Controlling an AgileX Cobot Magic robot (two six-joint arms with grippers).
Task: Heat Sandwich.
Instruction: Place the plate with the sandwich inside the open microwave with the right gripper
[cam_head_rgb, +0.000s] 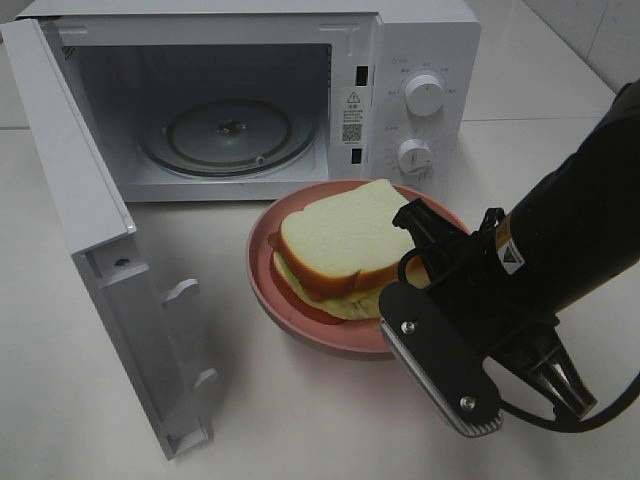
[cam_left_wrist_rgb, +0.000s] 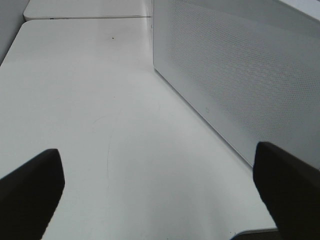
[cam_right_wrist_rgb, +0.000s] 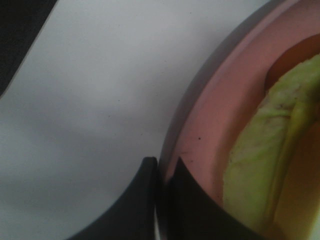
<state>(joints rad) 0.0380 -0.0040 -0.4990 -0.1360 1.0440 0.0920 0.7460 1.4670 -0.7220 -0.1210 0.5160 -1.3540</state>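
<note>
The sandwich (cam_head_rgb: 345, 240), white bread with a tan crust and pale green filling (cam_right_wrist_rgb: 265, 165), lies on a round pink plate (cam_head_rgb: 300, 320) held above the table in front of the open microwave (cam_head_rgb: 420, 60). My right gripper (cam_right_wrist_rgb: 160, 172) is shut on the plate's near rim (cam_right_wrist_rgb: 215, 125). In the high view its fingertips are hidden under the black wrist (cam_head_rgb: 470, 290). My left gripper (cam_left_wrist_rgb: 160, 200) is out of the high view. It stands open over bare table beside a white perforated panel of the microwave (cam_left_wrist_rgb: 240, 75), with nothing between its fingers.
The microwave door (cam_head_rgb: 90, 230) is swung wide toward the front left. Inside, the glass turntable (cam_head_rgb: 228, 135) is bare. Two knobs (cam_head_rgb: 424, 95) sit on the control panel at the right. White table (cam_head_rgb: 300, 420) lies below the plate.
</note>
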